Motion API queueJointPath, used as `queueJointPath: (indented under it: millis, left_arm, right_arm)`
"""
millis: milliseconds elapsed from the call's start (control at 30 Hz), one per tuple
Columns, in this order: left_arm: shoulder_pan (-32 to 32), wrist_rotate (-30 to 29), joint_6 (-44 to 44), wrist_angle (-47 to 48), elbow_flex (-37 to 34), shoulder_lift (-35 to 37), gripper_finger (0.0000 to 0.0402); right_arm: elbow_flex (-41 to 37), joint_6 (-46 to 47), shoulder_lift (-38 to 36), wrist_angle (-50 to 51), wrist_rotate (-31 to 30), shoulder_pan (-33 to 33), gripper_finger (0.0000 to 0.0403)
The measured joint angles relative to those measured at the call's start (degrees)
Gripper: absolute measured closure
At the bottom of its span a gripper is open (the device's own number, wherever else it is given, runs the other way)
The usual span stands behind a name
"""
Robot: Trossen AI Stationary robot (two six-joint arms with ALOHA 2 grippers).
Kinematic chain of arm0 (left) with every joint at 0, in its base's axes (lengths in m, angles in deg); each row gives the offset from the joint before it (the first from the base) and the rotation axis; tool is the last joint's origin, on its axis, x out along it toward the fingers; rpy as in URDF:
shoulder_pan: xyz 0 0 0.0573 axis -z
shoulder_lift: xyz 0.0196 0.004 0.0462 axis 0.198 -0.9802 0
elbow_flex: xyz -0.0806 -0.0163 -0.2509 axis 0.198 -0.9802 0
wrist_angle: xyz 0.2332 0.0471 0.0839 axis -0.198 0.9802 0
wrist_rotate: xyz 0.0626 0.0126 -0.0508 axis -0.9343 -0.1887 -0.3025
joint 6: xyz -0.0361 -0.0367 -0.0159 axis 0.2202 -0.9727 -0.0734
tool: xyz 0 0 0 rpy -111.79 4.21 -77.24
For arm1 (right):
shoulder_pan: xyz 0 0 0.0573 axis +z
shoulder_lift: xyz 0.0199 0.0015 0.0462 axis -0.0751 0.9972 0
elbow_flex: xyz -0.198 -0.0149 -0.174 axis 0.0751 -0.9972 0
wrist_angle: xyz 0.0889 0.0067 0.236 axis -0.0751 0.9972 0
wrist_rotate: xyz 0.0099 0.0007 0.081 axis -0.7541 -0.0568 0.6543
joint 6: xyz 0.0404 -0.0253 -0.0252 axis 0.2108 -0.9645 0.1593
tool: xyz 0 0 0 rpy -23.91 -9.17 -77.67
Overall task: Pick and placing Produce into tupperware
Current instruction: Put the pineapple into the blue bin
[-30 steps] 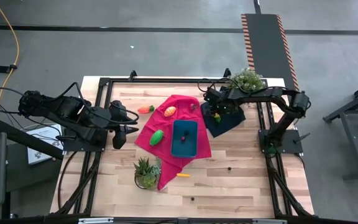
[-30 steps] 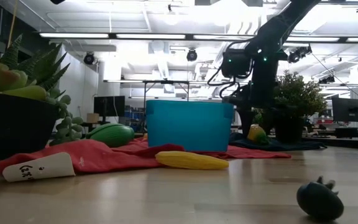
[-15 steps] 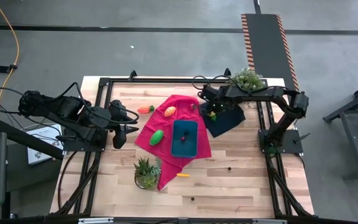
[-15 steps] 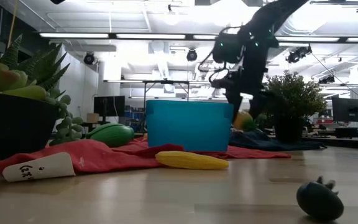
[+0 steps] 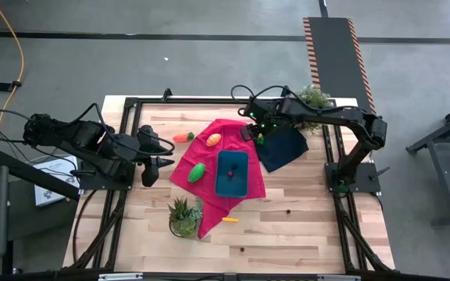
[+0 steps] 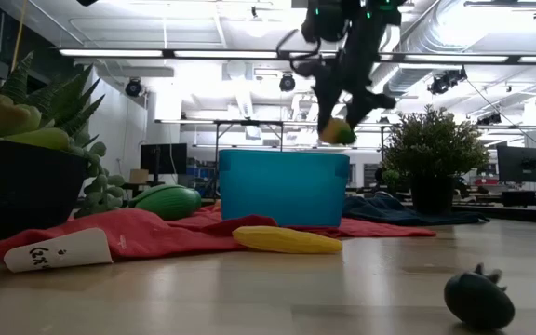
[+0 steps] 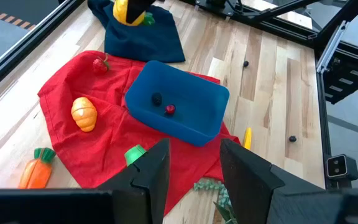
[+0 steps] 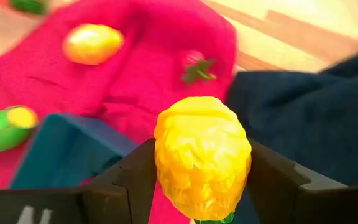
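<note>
Up high, right gripper (image 8: 202, 163) clamped on a yellow fruit (image 8: 202, 153), one dark finger pressed to each side of it. Hangs in the air at upper centre of the low view, fruit (image 6: 338, 132) clear above the tub (image 6: 283, 186) rim and toward its right end. Seen from overhead, sits right of centre in the upper half, over the seam where red cloth (image 5: 184, 165) meets navy cloth (image 5: 286, 147), just up and right of the tub (image 5: 231, 172).

Left gripper (image 7: 191, 171) parked at left of the overhead frame, beside the table edge, fingers part open and holding nothing.

Tub rests on the red cloth at frame centre; a dark berry (image 7: 157, 98) and a red berry (image 7: 170, 109) lie inside. Elsewhere on the red cloth: strawberry (image 7: 99, 63), orange fruit (image 7: 84, 115), green piece (image 5: 198, 172). Carrot (image 5: 183, 136) on bare wood just off the cloth's upper left edge. Corn (image 6: 287, 240) on the wood below the cloth, near a potted succulent (image 5: 183, 215). Dark piece (image 6: 478, 298) alone at lower right of the low view.
</note>
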Motion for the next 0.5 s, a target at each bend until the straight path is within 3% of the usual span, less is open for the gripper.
queueJointPath:
  millis: [500]
  left_arm:
    - [0.0, 0.13, 0.11, 0.0, 0.0, 0.02, 0.0273]
  right_arm:
    - [10.4, -5.97, -0.02, 0.33, 0.68, 6.93, 0.021]
